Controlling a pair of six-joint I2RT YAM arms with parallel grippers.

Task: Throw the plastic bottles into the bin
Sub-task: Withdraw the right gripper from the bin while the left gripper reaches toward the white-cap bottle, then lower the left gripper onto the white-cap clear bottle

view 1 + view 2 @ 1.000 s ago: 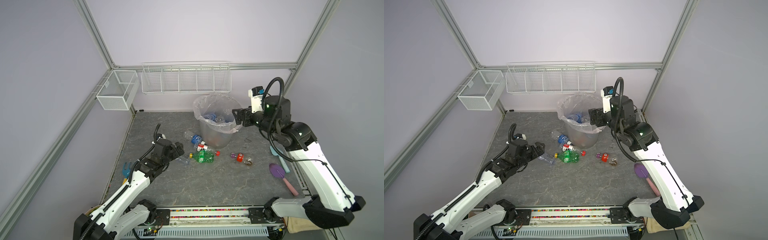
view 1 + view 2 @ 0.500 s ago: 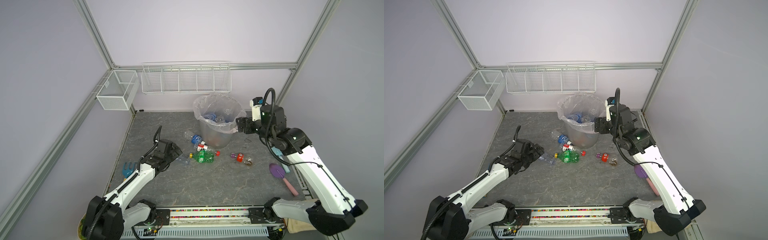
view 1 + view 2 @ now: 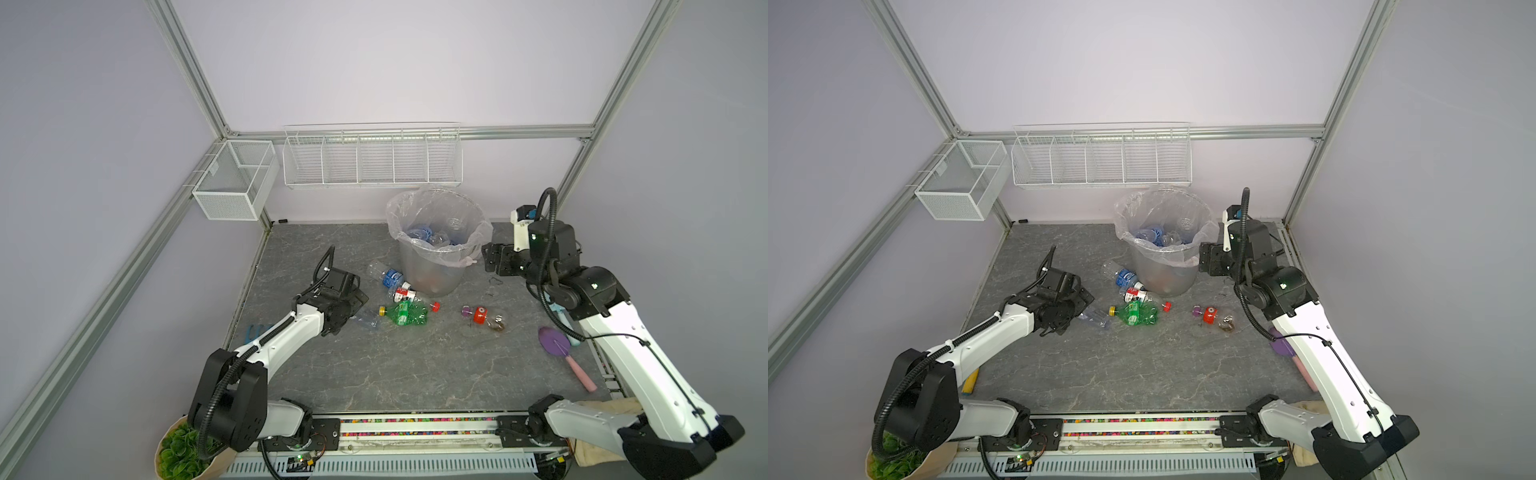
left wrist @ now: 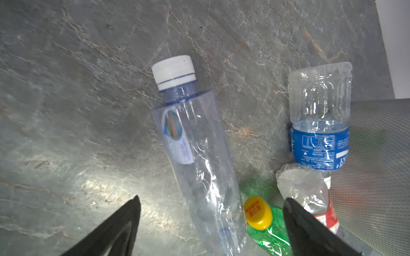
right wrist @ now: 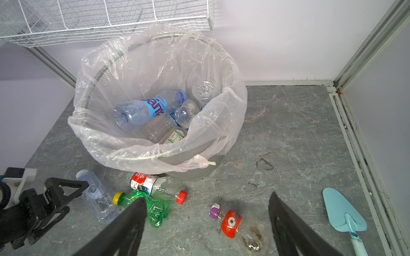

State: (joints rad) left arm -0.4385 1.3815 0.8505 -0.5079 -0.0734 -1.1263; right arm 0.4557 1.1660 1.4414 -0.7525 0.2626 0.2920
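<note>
The bin (image 3: 436, 270) stands at the back middle with several plastic bottles (image 5: 144, 108) inside its liner. More bottles lie on the floor in front of it: a clear white-capped one (image 4: 195, 150), a green one (image 3: 405, 313), a red-labelled one (image 3: 405, 295), a blue-labelled one (image 3: 388, 276) and a purple-capped one (image 3: 482, 316). My left gripper (image 4: 211, 198) is open low over the floor, its fingers still above and short of the clear bottle. My right gripper (image 5: 206, 196) hangs open and empty beside the bin's right side (image 3: 490, 259).
Two white wire baskets (image 3: 372, 158) (image 3: 235, 183) hang on the walls above the bin. A purple brush (image 3: 555, 343) and a light-blue scoop (image 5: 342, 212) lie by the right edge. A potted plant (image 3: 183, 453) sits at the front left corner.
The right gripper has come down from the bin's rim to beside its right wall. The left arm has lowered and turned its gripper down toward the clear bottle.
</note>
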